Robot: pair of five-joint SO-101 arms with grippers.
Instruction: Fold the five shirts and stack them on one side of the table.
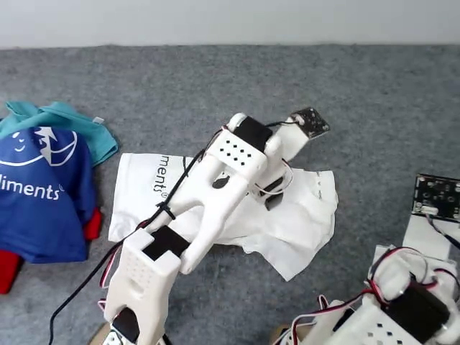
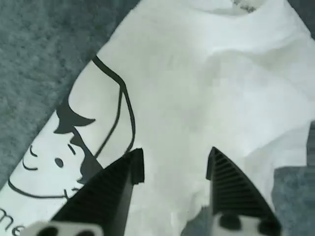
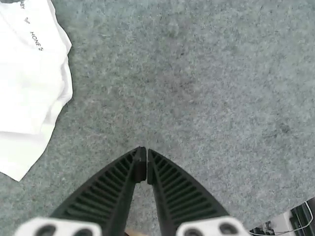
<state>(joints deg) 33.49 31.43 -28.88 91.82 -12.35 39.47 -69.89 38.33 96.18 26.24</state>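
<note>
White shirt (image 1: 305,215) sprawled mid-frame on the grey desk (image 1: 374,108), black lettering partly hidden under the left arm (image 1: 208,194). Left jaws wide apart over it, near a cartoon face. Right jaws pressed together, empty. Far left, blue shirt (image 1: 43,215) with white print, cut off, over a teal shirt (image 1: 97,140) and a red shirt (image 1: 6,269).

Rumpled white shirt (image 1: 307,215) lies near piled colored shirts (image 1: 43,194).

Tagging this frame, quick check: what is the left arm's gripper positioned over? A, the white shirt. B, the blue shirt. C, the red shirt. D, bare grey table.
A: the left gripper hangs open directly above the white shirt, with white cloth showing between its jaws.
</note>
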